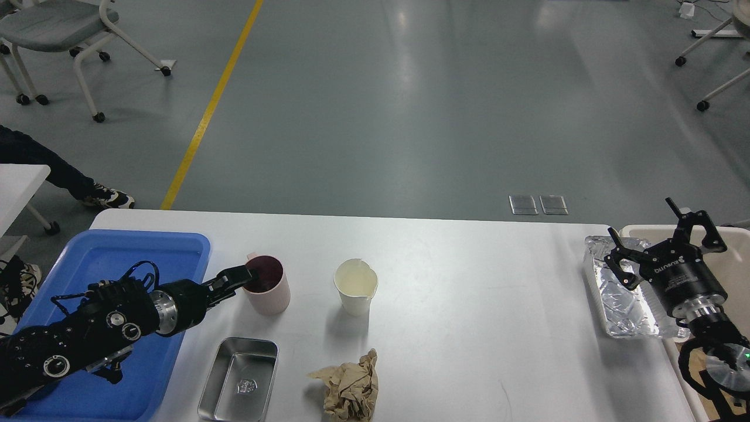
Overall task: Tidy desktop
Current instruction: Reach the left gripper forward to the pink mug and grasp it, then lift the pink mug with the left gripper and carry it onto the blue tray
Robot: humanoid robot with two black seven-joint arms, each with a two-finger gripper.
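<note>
Jaws of the left gripper (pixel 251 275) pinched the near-left rim of the pink cup (pixel 268 283), one finger inside, on the white tabletop (pixel 457 275) just right of the blue tray (pixel 135 252). Right gripper (pixel 644 231) jaws stood wide, empty, over the crumpled foil tray (pixel 621 299).

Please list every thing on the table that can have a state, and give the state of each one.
pink cup: upright, left gripper shut on its rim
paper cup: upright, rim dented
metal tin: flat, empty
brown paper: crumpled
foil tray: crinkled, at the right edge of the desktop
blue tray: no loose items visible in it
right gripper: jaws open, holding nothing
</note>
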